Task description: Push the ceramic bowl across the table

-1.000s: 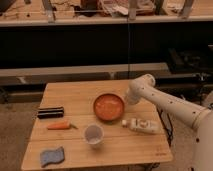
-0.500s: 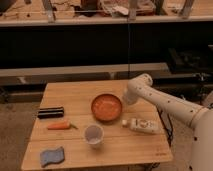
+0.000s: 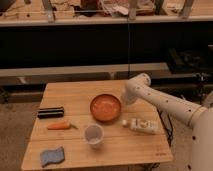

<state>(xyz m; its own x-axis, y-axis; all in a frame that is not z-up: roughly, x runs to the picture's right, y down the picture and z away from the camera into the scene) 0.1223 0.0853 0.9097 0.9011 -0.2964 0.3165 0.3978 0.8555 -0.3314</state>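
One each: ceramic bowl (image 3: 105, 107); cup (image 3: 93, 135); carrot (image 3: 60, 125); bottle (image 3: 141, 125); sponge (image 3: 52, 156); black block (image 3: 50, 112); pincer (image 3: 125, 98), at the bowl's 2 o'clock.

end effector (image 3: 124, 99) beside bowl (image 3: 105, 107); table (image 3: 75, 92) bare beyond it, cup (image 3: 93, 135) and bottle (image 3: 141, 125) nearer.

Gripper (image 3: 124, 100) sitting at bowl's (image 3: 105, 107) right rim, wrist bulk covering it, so contact with rim not discernible. Arm (image 3: 165, 104) hiding part of table's (image 3: 75, 92) right edge. Robot body (image 3: 204, 140) getting cut by right and bottom edges. Bottle (image 3: 142, 125) label proving unreadable. Shelf clutter (image 3: 120, 9) getting cropped at top — items unidentifiable.
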